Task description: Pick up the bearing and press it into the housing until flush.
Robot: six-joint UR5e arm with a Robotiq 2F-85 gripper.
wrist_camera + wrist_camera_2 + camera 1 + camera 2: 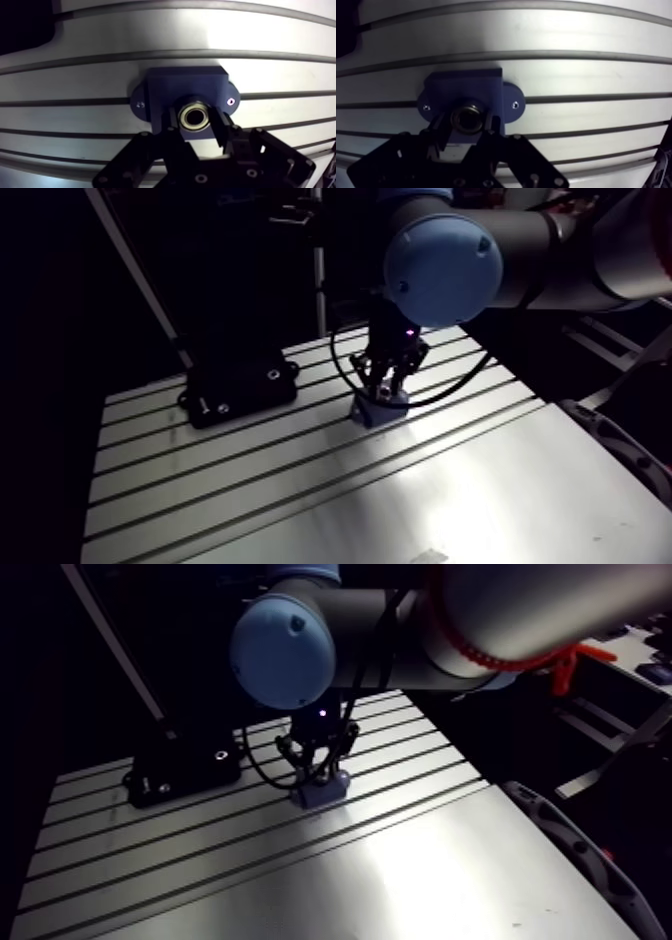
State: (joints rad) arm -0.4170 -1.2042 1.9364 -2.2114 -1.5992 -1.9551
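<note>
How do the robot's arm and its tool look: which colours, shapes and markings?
The grey tubular arm has thick joints, closed by smooth light-blue round caps. The black tool has two flat dark fingers on angular black links with small round screw heads. A small violet light glows on the wrist above it. No lettering can be read.
</note>
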